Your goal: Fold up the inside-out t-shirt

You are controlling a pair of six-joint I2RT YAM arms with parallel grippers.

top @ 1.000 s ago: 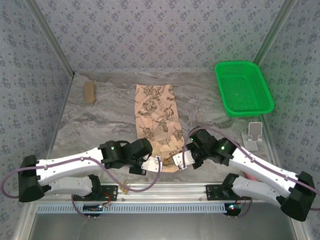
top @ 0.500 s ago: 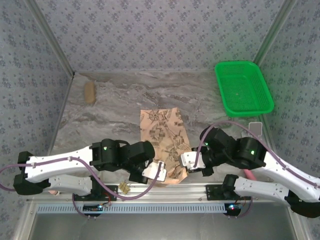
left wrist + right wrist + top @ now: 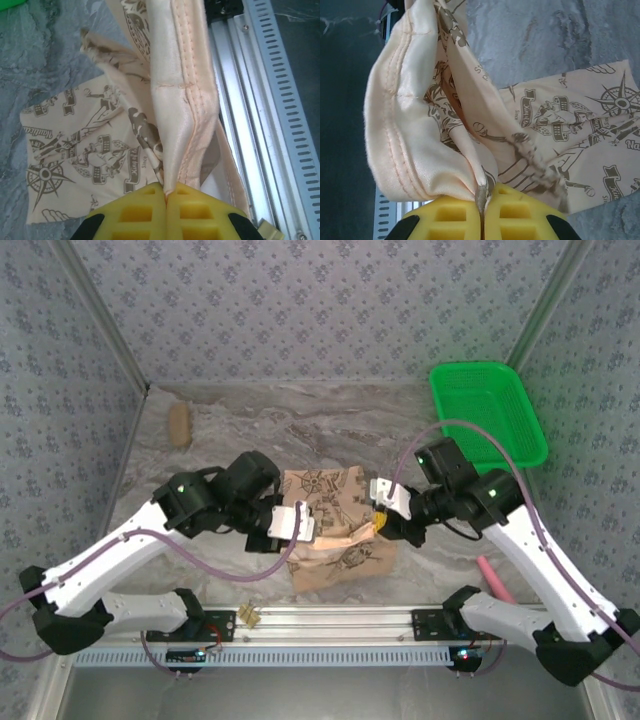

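- Top view, centre-low of frame: inside-out t-shirt (image 3: 335,530), tan w/ dark compass/map prints, on the marble-look table (image 3: 220,455); its lower part lies flat, its upper edge is held betw. the two grippers
- L gripper (image 3: 300,523): centre-left of frame, clamped on the shirt's left edge
- R gripper (image 3: 380,524): centre-right of frame, clamped on the shirt's right edge, approx. level w/ the L one
- L wrist view: yellow pads (image 3: 135,217) at bottom edge, pressed together on a stitched hem; paler cream reverse runs up the middle of the frame, a printed panel lies flat at left, alu. rail (image 3: 260,100) at right
- R wrist view: yellow pads (image 3: 520,215) at bottom centre, closed on a bunched hem; cream reverse w/ double stitching at left, printed side spreads to the right over the grey top
- Green basket (image 3: 487,415): upper right of top view, well apart from the shirt
- Small brown obj (image 3: 179,424): upper left, near the back wall
- Pink obj (image 3: 497,578): lower right, beside the R arm
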